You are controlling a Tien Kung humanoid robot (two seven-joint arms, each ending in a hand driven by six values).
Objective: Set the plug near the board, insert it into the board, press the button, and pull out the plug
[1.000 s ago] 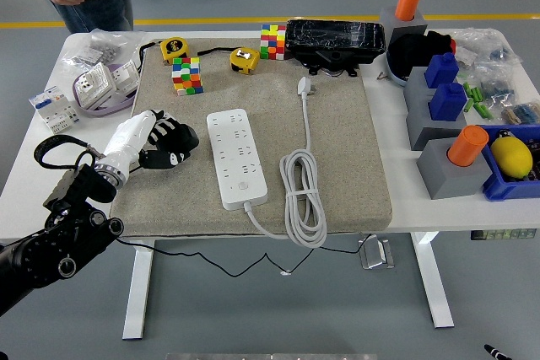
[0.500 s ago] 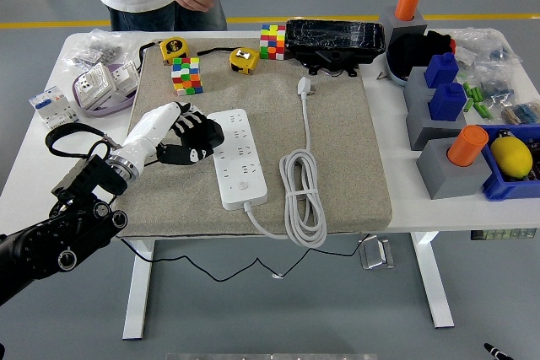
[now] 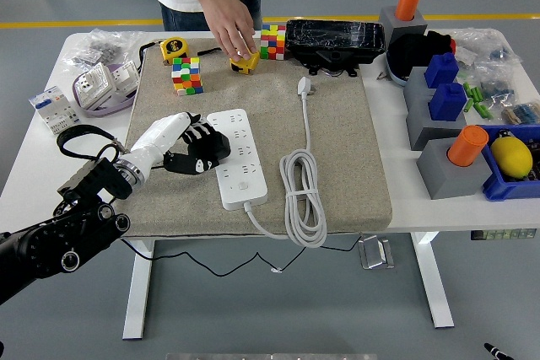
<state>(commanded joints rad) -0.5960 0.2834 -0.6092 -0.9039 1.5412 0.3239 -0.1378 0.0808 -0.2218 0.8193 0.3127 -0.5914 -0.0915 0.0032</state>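
The robot's left hand [image 3: 196, 147] hovers with fingers closed around a black plug, right at the left edge of the white board [image 3: 237, 157] on the bench's [image 3: 34, 176] mat. Farther back the white plug [image 3: 304, 85] lies loose, and a person's hand [image 3: 234, 33] touches the yellow tape measure [image 3: 245, 63].

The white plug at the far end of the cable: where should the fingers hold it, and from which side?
Grip the white plug by its flat body, from above, fingers across its two sides. It lies flat on the beige mat, its white cable running back toward the near edge, so pinching behind the head would likely leave the far tip clear.
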